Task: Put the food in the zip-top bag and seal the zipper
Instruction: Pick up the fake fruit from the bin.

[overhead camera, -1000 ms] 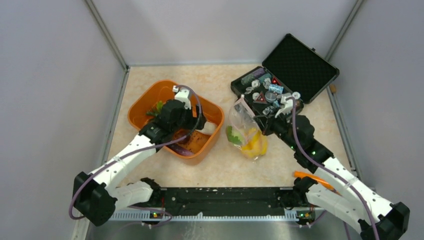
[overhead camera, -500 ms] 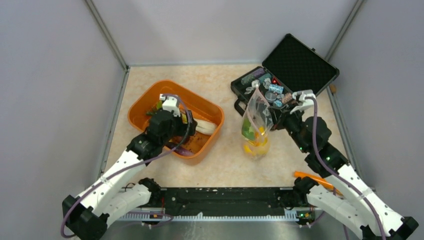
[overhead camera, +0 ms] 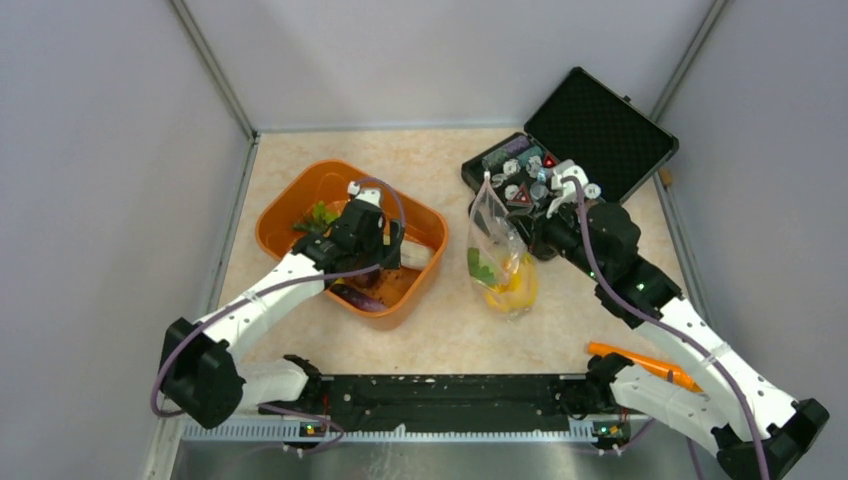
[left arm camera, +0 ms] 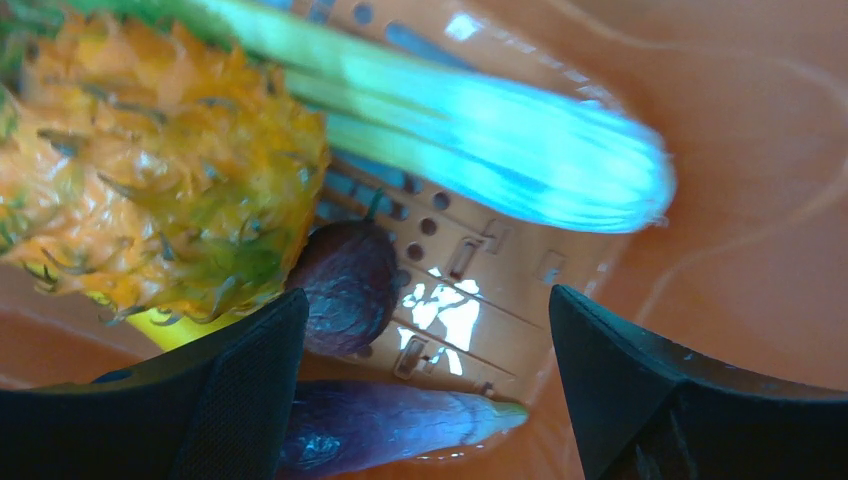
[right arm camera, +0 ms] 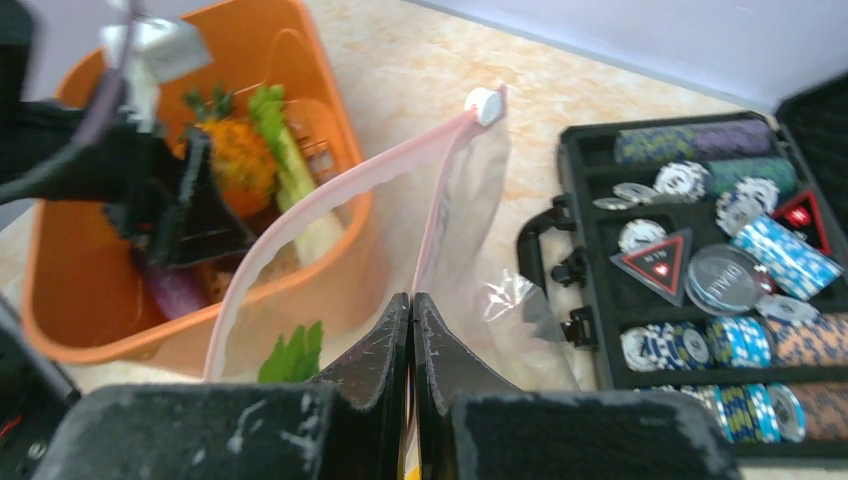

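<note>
The zip-top bag (overhead camera: pixel 497 255) hangs upright between the orange tub and the black case, with yellow food (overhead camera: pixel 512 290) and a green leaf (overhead camera: pixel 478 268) inside. My right gripper (right arm camera: pixel 412 300) is shut on the bag's mouth edge, and the pink zipper (right arm camera: pixel 340 185) stands open. My left gripper (left arm camera: pixel 425 300) is open and low inside the tub, near the purple eggplant (left arm camera: pixel 400 430). The pineapple (left arm camera: pixel 160 190) and the leafy stalk (left arm camera: pixel 480 140) lie just beyond it. In the top view the left gripper (overhead camera: pixel 385 255) is over the tub's right half.
The orange tub (overhead camera: pixel 300 195) sits at the left centre. The open black case (overhead camera: pixel 600 130) of chips and trinkets stands at the back right, close behind the bag. An orange-handled tool (overhead camera: pixel 640 360) lies by the right arm's base.
My right gripper lifted the bag a little higher. My left gripper rose, then came back down into the right part of the tub.
</note>
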You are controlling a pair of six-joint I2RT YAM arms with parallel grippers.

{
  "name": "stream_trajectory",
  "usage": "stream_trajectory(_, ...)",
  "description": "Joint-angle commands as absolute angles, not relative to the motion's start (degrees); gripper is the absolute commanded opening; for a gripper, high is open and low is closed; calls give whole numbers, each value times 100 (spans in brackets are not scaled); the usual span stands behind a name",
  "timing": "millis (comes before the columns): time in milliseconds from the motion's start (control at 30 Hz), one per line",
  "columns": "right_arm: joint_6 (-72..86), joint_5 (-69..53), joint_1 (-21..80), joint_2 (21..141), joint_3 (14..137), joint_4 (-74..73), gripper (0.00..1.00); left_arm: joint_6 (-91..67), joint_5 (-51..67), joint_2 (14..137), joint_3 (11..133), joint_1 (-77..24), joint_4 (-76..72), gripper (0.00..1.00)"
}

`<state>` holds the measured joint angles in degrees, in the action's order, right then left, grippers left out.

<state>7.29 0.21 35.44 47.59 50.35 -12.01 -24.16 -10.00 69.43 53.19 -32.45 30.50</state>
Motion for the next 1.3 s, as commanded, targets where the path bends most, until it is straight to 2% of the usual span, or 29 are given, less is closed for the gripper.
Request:
stream_trajectory(0, 634, -963, 3516, 4657, 5321, -1126, 0, -2972, -1719, 7162, 5174, -3233, 3161, 88)
stream_trajectory(100, 859, -983, 3516, 4674, 5573, -1415, 0, -3514, -2175, 7195, 5144, -3228, 3157, 91)
stream_trajectory(300, 854, -704, 3516, 4295, 5229, -977, 0, -3924, -2571, 7104, 4324, -3242, 1966, 91)
stream_trajectory(467, 838, -652, 3516, 4324, 5196, -897, 0, -4341, -3059, 7266, 4077, -3449, 1841, 91)
stream_trajectory(600, 896, -687, 3516, 4415, 5176, -900, 0, -4435, -3312, 7217, 3738, -3485, 1155, 95)
stream_trajectory(733, 1004, -835, 3515, 4418, 5172, -934, 0, -4269, -3565, 7365, 3484, -3484, 411, 92)
stream_trajectory(900, 1123, -789, 3520, 4268, 5141, -987, 0, -4266, -3868, 7704, 3428, -3488, 308, 82)
stream_trajectory(1033, 1207, -753, 3520, 4150, 5042, -893, 0, -4077, -3341, 7752, 3246, -3483, -117, 57)
stream_trajectory(1167, 1298, -653, 3516, 4174, 5115, -1023, 0, -4098, -3041, 7785, 3216, -3483, -79, 45)
stream_trajectory(1233, 1385, -612, 3516, 4157, 5128, -1049, 0, -4096, -2910, 7729, 3217, -3491, -28, 31)
stream_trajectory(1267, 1411, -594, 3516, 4143, 5118, -1038, 0, -4089, -2849, 7629, 3221, -3485, -26, 28)
